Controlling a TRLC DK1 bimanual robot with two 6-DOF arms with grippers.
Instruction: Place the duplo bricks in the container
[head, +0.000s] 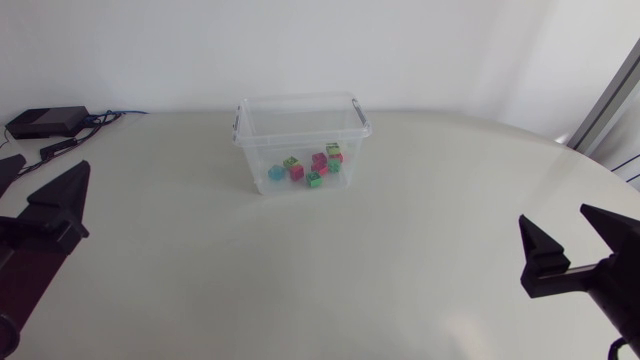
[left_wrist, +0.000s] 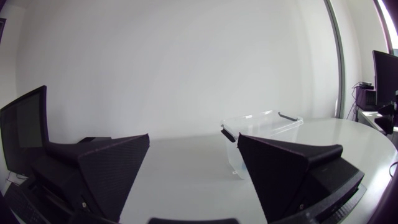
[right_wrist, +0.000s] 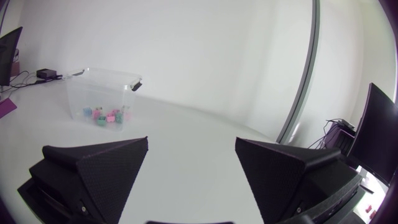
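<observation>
A clear plastic container (head: 302, 128) with black handle clips stands at the table's far middle. Several duplo bricks (head: 312, 167) in pink, green and blue lie on its floor. My left gripper (head: 40, 195) is open above the left edge of the table, far from the container. My right gripper (head: 580, 235) is open at the near right. The left wrist view shows its gripper (left_wrist: 194, 149) open, with the container (left_wrist: 261, 134) ahead. The right wrist view shows its gripper (right_wrist: 191, 152) open, with the container (right_wrist: 99, 93) and bricks (right_wrist: 106, 115) far ahead.
A black box with cables (head: 45, 122) sits at the far left corner of the white table (head: 330, 260).
</observation>
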